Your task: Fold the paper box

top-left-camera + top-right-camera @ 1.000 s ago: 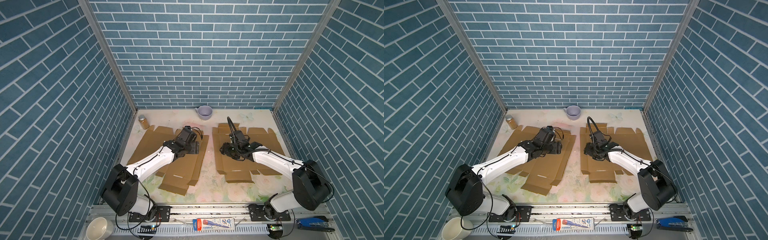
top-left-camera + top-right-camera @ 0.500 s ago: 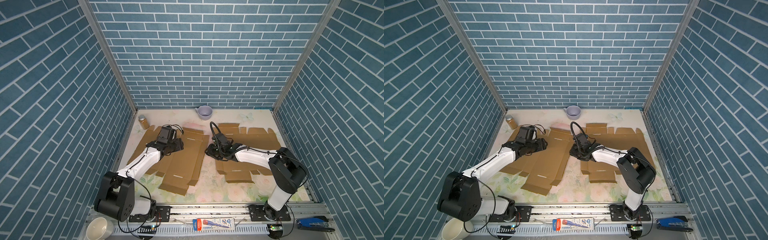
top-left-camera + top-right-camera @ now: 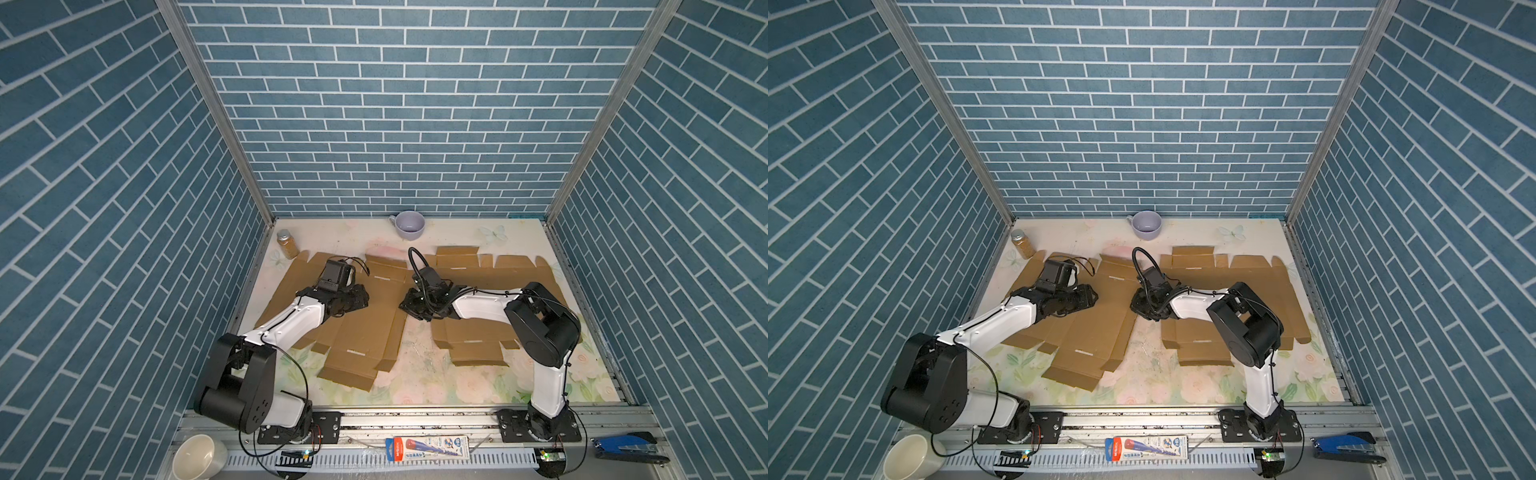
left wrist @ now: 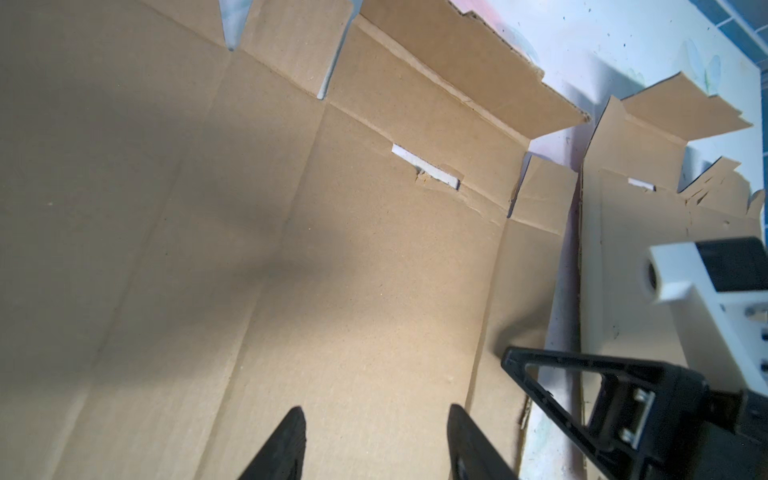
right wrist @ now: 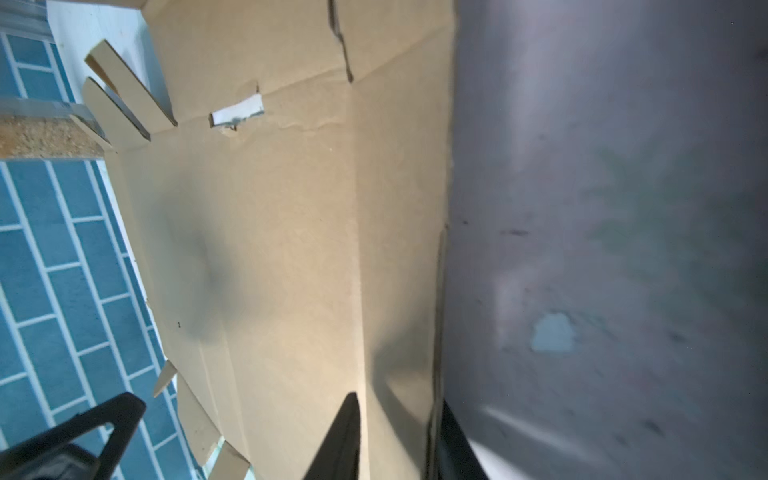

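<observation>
this is looking like a robot lab booth: printed blue brick panels [image 3: 395, 104] are standing between aluminium posts [image 3: 218, 108], and two white arms [image 3: 291, 322] are sitting bolted to a metal rail [image 3: 415, 419] fronting a floral tabletop [image 3: 436, 386].

Nothing here can be read with any certainty. The only printing in sight is on the flat white packet with blue and red artwork [image 3: 428, 448], which lies on the metal rail [image 3: 478, 419] in front of the tabletop and shows in both top views [image 3: 1148, 446]. Its lettering and the small round blue badge at one end are too small and blurred to make out.
</observation>
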